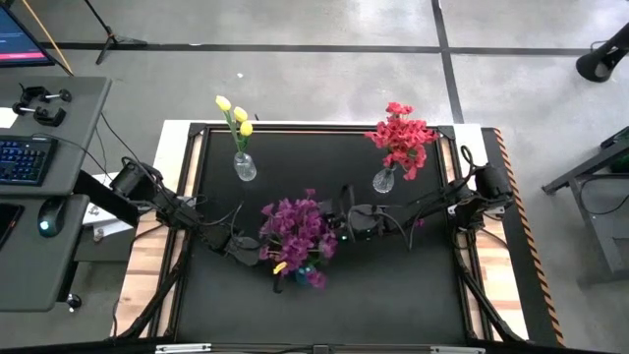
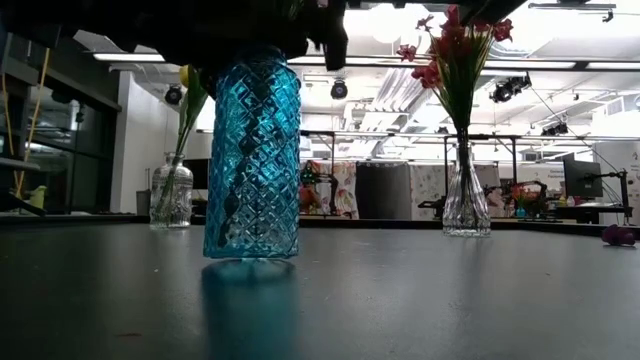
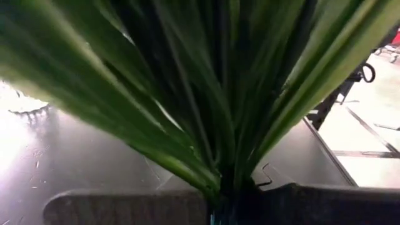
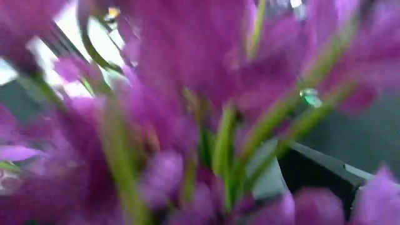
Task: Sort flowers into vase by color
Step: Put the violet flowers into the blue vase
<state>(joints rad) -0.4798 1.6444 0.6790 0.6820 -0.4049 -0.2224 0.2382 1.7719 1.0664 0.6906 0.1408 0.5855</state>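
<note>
A blue cut-glass vase [image 2: 252, 160] stands upright on the black table near its middle. It holds a bunch of purple flowers [image 1: 298, 231] with one yellow bloom [image 1: 280, 266] low among them. Their green stems [image 3: 219, 125] fill the left wrist view and run down into the vase's mouth [image 3: 215, 219]. My left gripper [image 1: 246, 251] is close against the vase's left side, at the top. My right gripper [image 1: 344, 226] is in among the purple blooms [image 4: 187, 112] from the right. Yellow flowers [image 1: 234, 113] stand in a clear vase [image 1: 244, 165], and red flowers [image 1: 401, 136] in another [image 1: 384, 180].
The two clear vases [image 2: 171, 192] [image 2: 466, 200] stand toward the table's far edge, left and right. A loose purple bloom [image 2: 618, 235] lies on the table to the right. The strip of the table [image 1: 324, 315] along its near edge is bare black surface. A desk with keyboard [image 1: 22, 157] stands off to the left.
</note>
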